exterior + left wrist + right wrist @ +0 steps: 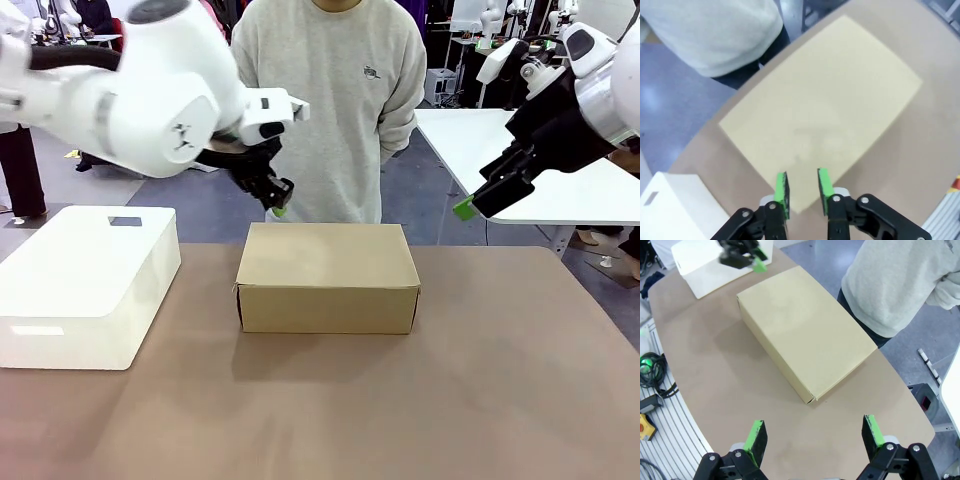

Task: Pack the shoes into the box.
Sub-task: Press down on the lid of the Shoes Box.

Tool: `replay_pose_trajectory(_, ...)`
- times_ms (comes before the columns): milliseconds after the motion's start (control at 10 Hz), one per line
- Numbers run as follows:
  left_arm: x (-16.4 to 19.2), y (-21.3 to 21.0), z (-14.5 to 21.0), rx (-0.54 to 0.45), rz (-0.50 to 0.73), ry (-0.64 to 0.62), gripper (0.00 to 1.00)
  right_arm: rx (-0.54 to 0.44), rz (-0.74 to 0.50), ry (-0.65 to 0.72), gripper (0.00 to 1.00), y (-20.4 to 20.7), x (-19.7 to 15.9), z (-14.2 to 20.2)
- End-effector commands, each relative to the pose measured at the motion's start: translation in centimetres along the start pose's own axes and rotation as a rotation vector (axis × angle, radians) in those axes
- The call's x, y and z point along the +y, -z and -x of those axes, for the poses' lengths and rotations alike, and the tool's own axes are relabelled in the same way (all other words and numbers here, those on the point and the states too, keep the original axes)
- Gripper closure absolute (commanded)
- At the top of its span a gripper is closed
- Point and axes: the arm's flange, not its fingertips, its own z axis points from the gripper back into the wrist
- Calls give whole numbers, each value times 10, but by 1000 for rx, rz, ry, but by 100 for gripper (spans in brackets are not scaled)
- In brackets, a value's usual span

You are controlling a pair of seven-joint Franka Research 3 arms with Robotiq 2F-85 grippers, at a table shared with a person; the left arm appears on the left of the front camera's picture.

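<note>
White bin on table

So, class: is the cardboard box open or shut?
Shut. The cardboard box has its lid flat across the top, with nothing inside visible.

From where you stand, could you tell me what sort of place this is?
Probably a robotics lab: more robot arms at white tables behind, cables and a stop button beside the table.

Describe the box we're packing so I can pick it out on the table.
On the brown table, look to the middle, just in front of the person. The box is plain brown cardboard with its lid shut. The white bin to its left is the only other container there.
</note>
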Motion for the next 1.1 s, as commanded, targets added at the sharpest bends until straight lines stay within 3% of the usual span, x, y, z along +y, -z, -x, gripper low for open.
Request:
replay_pose_trajectory(0, 9, -37, 40, -44, 26, 37, 7, -2, -3, -2, 0, -1, 0, -1)
replay_pose_trajectory(100, 9, -53, 58, -47, 61, 117, 0, -2, -3, -2, 0, -1, 0, -1)
replay_pose_trajectory(500, 29, -91, 102, -123, 61, 172, 0, -2, -3, -2, 0, -1, 0, -1)
replay_pose_trajectory(1000, 49, -107, 106, -169, 36, 228, 0, -2, -3, -2, 0, -1, 0, -1)
